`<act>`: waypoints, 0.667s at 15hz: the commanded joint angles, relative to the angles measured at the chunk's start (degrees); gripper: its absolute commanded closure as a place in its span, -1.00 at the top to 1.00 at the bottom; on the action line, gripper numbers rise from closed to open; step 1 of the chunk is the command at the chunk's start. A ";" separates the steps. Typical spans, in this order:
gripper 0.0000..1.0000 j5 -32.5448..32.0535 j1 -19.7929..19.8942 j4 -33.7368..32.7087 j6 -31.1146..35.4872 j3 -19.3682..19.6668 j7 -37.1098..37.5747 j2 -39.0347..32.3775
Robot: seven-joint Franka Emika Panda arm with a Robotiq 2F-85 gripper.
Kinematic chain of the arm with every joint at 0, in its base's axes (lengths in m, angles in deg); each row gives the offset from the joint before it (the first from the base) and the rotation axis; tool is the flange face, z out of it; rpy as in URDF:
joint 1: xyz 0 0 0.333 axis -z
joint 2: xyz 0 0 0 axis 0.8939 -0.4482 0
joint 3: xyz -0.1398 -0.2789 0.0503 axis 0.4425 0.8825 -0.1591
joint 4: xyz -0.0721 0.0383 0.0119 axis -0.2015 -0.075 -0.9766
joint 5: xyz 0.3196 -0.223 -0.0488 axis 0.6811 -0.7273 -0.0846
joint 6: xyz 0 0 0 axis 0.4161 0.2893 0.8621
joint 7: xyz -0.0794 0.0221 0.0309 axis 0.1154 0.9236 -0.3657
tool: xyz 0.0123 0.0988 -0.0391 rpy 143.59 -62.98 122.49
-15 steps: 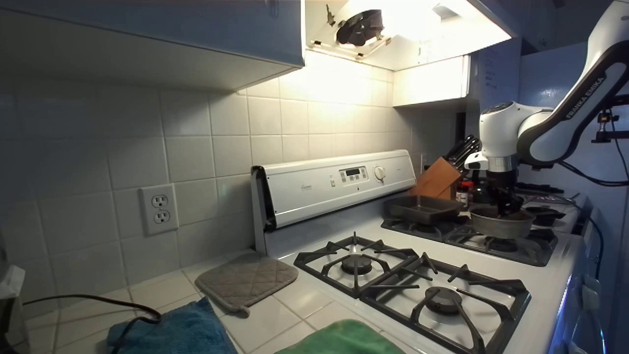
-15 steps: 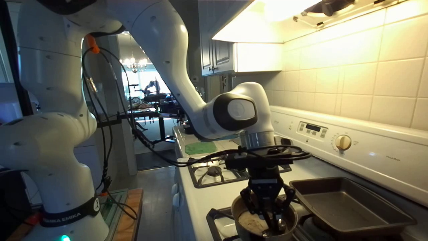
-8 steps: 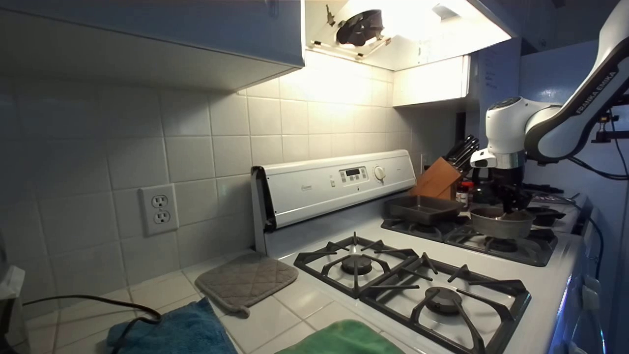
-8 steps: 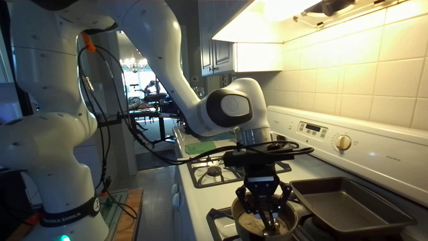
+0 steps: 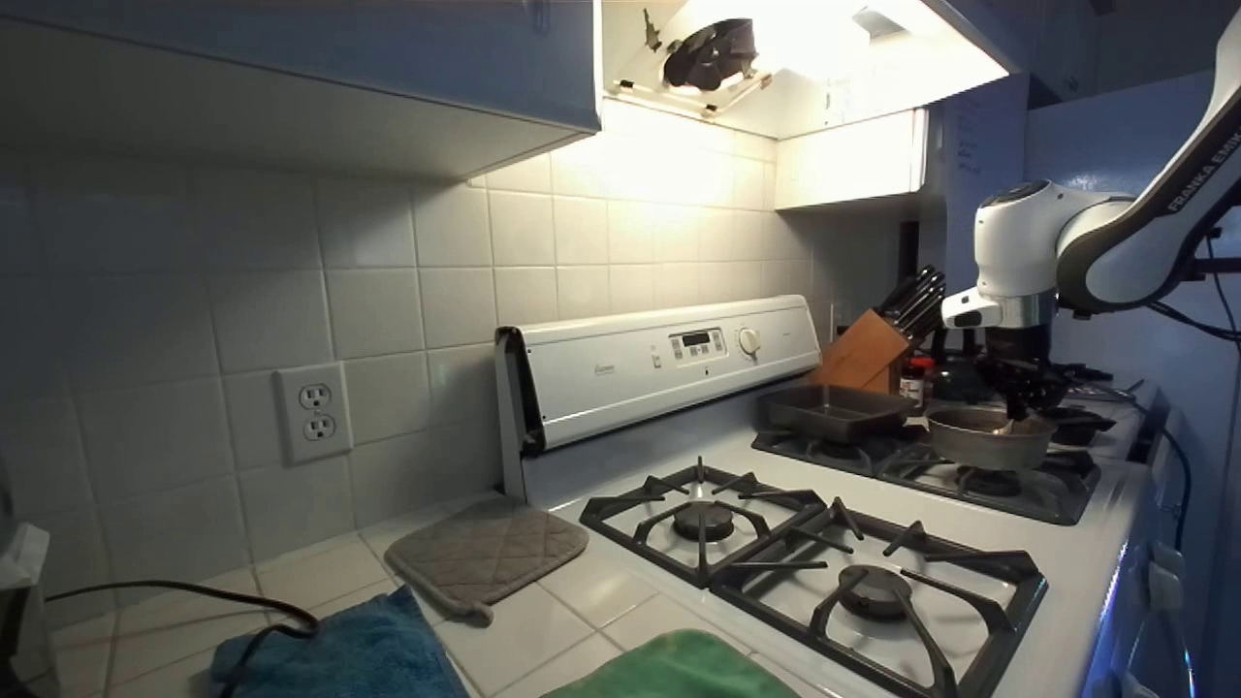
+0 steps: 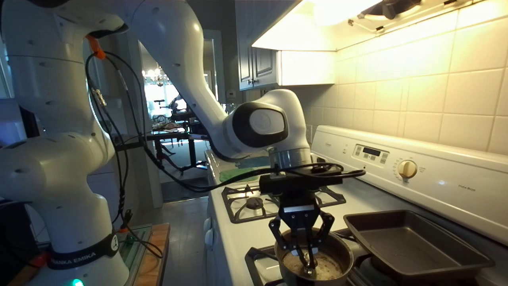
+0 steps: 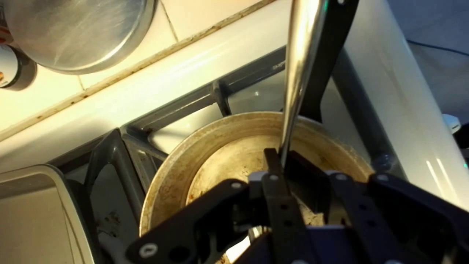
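Over the stove (image 6: 238, 238): claw (image 7: 281, 158) pinching a metal utensil (image 7: 299, 55).
Utensil's lower end lies inside the pot (image 5: 981, 450); seen from the wrist, its shiny shank crosses the rim near the pot's black handle (image 7: 331, 66). Pot sits on a burner grate (image 7: 176, 111); dark baking pan (image 6: 416, 246) just beside it, wooden knife block (image 5: 863, 351) behind the pan in an exterior view.

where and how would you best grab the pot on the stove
Likely by the long black handle, which juts out from the side of the round pot. I'd come in from the front edge of the stove, since in the wrist view the metal utensil clamped in the gripper overlaps the handle's opposite side.
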 commanded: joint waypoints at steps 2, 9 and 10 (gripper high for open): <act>-0.94 -1.16 -0.53 1.17 -0.69 -0.63 0.06 1.11; -0.94 -0.61 -1.29 -0.48 -0.22 -1.28 4.24 -1.51; -0.94 -0.88 -1.35 -0.76 -0.19 -1.29 5.30 -1.98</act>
